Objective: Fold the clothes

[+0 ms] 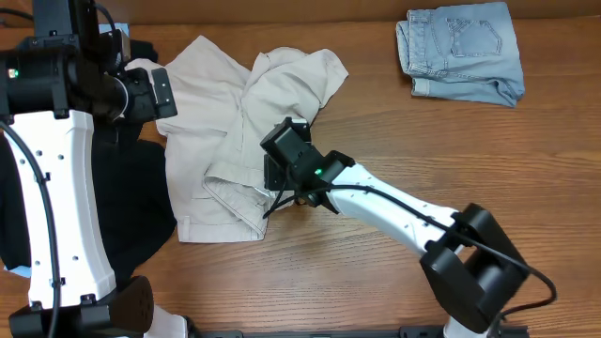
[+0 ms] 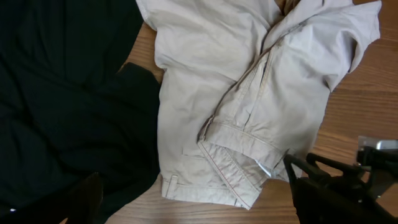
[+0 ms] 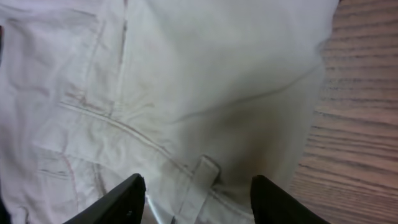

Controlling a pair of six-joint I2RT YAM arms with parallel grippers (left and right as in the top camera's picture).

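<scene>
The clothes, a pair of pale beige shorts (image 1: 235,103), lie crumpled on the wooden table, with one leg folded over toward the middle. My right gripper (image 1: 275,178) is down at their near right edge. In the right wrist view its dark fingers (image 3: 132,200) stand apart on either side of the waistband and a belt loop (image 3: 202,180) of the shorts (image 3: 186,74). My left gripper (image 1: 160,94) hangs wide open above the shorts' left edge. The left wrist view shows the shorts (image 2: 205,93) below, and nothing sits between the left gripper's (image 2: 199,214) fingers.
A black garment (image 1: 141,197) lies left of the shorts, partly under their edge, and fills the left of the left wrist view (image 2: 62,93). Folded light-blue denim shorts (image 1: 465,52) sit at the far right. Bare wood (image 1: 451,141) lies between them.
</scene>
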